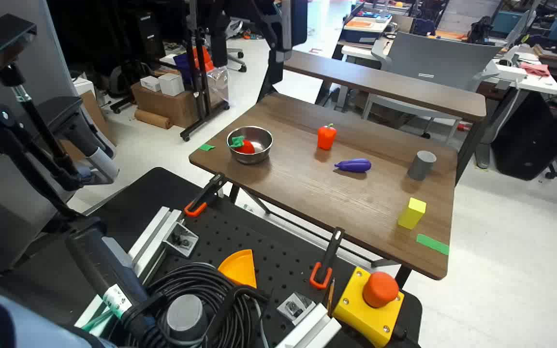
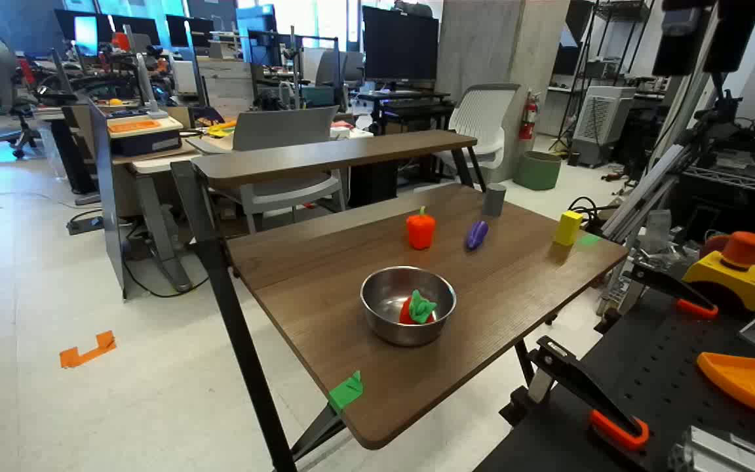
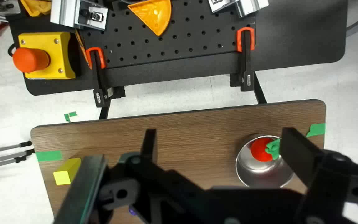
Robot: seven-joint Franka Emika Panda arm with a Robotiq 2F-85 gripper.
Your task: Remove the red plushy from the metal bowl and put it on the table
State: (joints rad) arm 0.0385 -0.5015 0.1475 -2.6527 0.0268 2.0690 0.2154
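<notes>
The red plushy (image 1: 246,147) with its green top lies inside the metal bowl (image 1: 260,139), leaning toward one side. Both also show in an exterior view, the plushy (image 2: 407,311) and the bowl (image 2: 404,335). The bowl stands upright near one end of the brown table (image 1: 293,186). My gripper (image 3: 220,130) is open and empty, high above the table. In the wrist view the plushy (image 3: 259,150) and the bowl (image 3: 256,177) appear between the fingers, close to the right finger. That finger hides the bowl's right rim. The gripper (image 2: 704,62) also shows at the top of an exterior view.
On the table stand a red-orange pepper (image 1: 326,138), a purple eggplant (image 1: 354,166), a grey cylinder cup (image 1: 421,166) and a yellow block (image 1: 411,213). A raised shelf (image 1: 385,86) runs along the table's far side. Black clamps (image 1: 327,258) sit on the pegboard base's edge.
</notes>
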